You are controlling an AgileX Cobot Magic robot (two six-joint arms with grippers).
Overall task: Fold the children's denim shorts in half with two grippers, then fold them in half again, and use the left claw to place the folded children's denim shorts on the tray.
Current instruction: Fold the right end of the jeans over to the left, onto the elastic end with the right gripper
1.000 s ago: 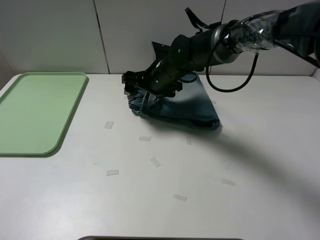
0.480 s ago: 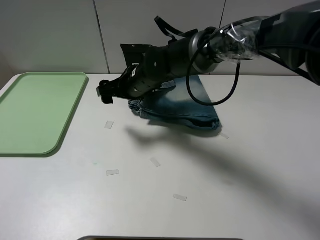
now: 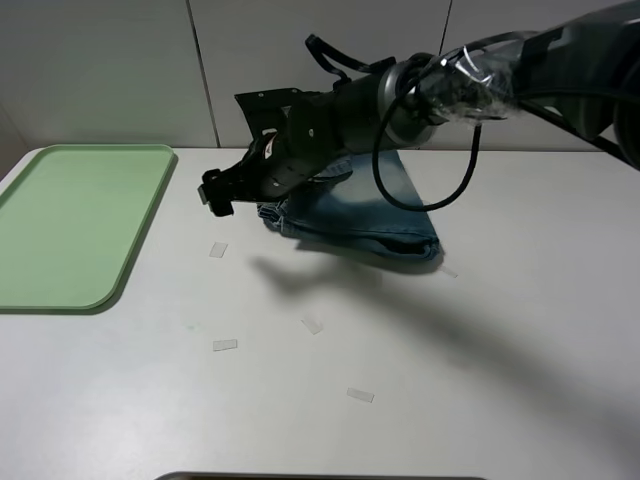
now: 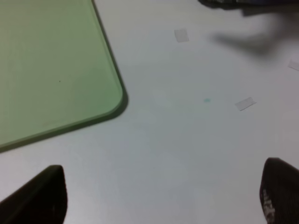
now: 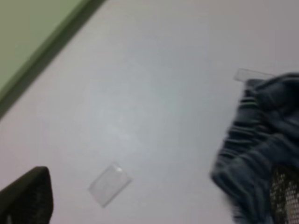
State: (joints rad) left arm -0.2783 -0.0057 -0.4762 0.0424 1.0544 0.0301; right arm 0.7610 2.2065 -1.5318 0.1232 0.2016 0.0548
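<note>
My right gripper (image 3: 214,190) hangs above the table (image 3: 420,340), between the shorts (image 3: 375,218) and the tray (image 3: 60,230) — jaws spread wide, nothing between them. The shorts lie folded on the table toward the back wall, well apart from the tray. Their gathered waistband sits close by one of my right fingertips; whether they touch I cannot tell. My left gripper (image 4: 161,198) is also spread wide and holds nothing — it hovers over the table near the tray's rounded corner. Small clear tape scraps (image 3: 225,345) dot the table in front of the shorts.
</note>
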